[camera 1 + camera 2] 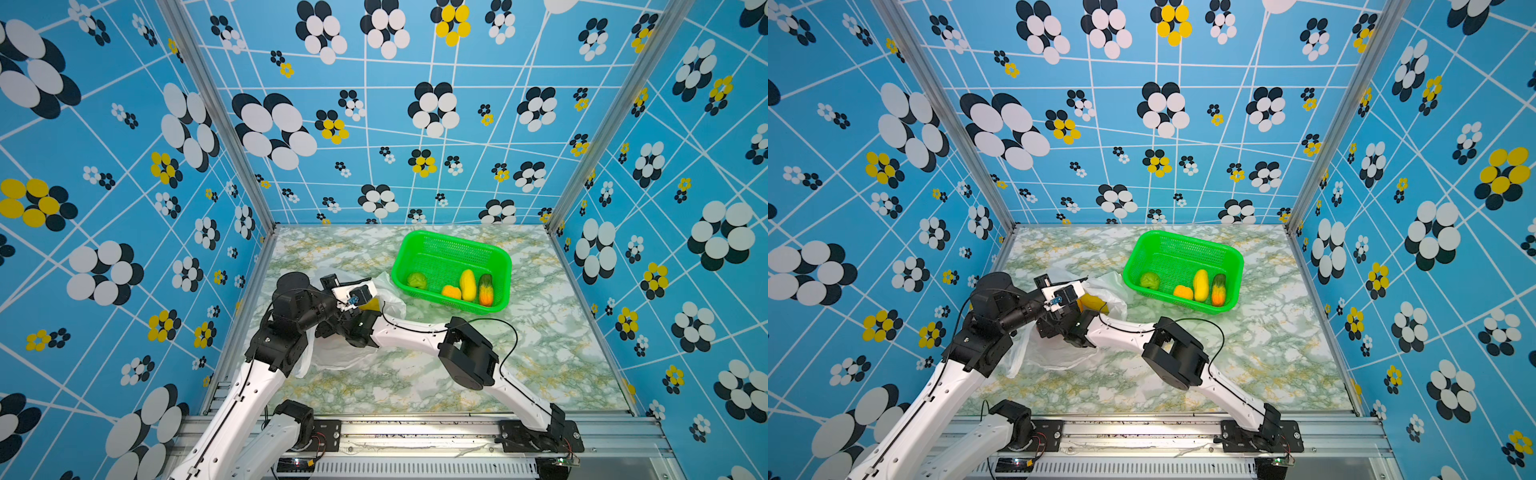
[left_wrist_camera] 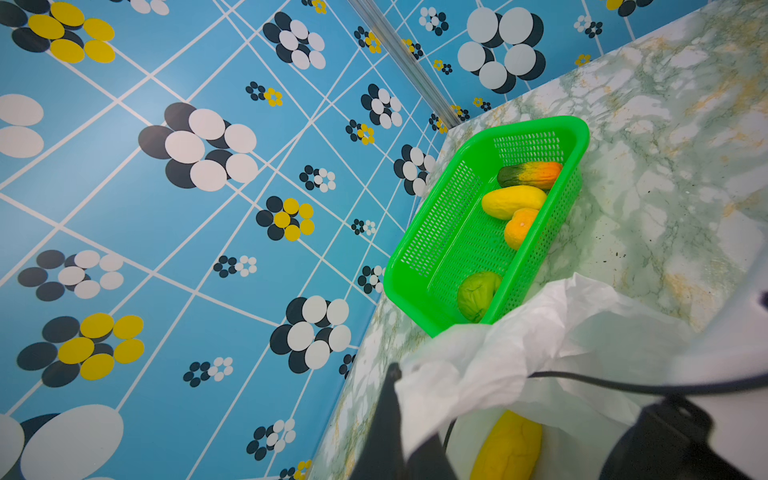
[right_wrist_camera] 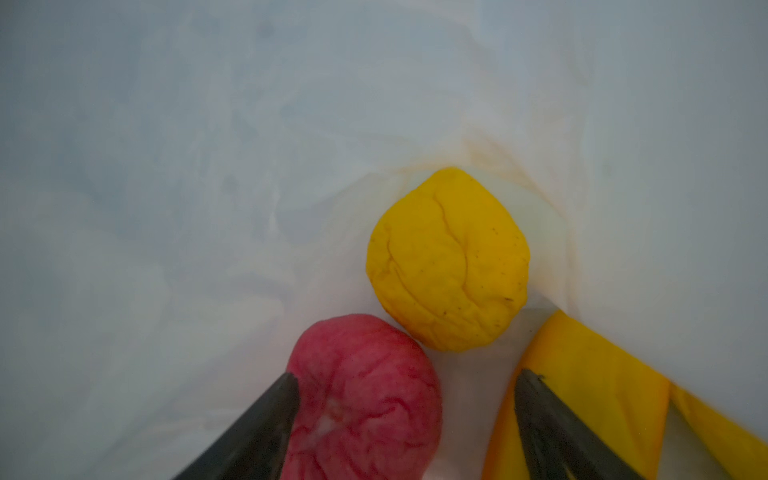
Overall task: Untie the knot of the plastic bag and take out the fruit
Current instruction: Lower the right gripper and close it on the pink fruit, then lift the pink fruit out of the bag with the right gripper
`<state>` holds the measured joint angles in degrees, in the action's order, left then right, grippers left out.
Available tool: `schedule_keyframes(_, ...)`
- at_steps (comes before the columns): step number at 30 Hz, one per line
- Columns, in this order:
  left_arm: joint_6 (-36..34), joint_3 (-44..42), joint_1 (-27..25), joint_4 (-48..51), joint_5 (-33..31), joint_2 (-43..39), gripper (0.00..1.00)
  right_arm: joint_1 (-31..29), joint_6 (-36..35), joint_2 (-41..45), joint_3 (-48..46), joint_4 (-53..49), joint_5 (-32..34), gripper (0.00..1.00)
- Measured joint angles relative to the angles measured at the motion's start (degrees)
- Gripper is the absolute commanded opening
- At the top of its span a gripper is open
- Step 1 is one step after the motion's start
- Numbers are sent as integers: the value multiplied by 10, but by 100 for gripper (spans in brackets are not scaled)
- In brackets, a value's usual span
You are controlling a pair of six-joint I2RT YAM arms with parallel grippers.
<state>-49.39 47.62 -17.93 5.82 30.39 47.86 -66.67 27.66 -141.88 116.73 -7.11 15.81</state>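
Observation:
The white plastic bag (image 1: 345, 355) (image 1: 1059, 353) lies crumpled at the table's front left, under both wrists. My left gripper (image 2: 394, 374) is shut on the bag's edge (image 2: 519, 345) and holds it up. Inside the bag (image 3: 208, 166), my right gripper (image 3: 407, 376) is open. A pink-red fruit (image 3: 365, 395) sits between its fingers, against one of them. A round yellow fruit (image 3: 449, 257) lies just beyond and a long yellow-orange one (image 3: 602, 395) beside the other finger. A yellow fruit (image 1: 371, 305) (image 2: 511, 449) shows through the bag's mouth. The knot is out of view.
A green mesh basket (image 1: 453, 239) (image 1: 1183, 236) (image 2: 540, 122) stands at the back right of the bag. It holds a green round fruit (image 1: 417, 280), a small orange one (image 1: 451, 292), a long yellow one (image 1: 468, 284) and a green-orange one (image 1: 485, 289). Patterned walls enclose the marbled table (image 1: 540, 353).

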Motion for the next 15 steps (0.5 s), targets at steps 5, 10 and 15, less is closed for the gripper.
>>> schedule_keyframes(5,0,0,0,0,0,-1,0,-12,-16,-5,14,-22,0,79)
schedule_keyframes(10,-2,0,-2,0,0,-1,0,-16,-25,-39,63,-57,0,69)
schedule_keyframes(15,-2,0,-2,0,0,-1,0,-16,-30,-56,99,-79,2,55)
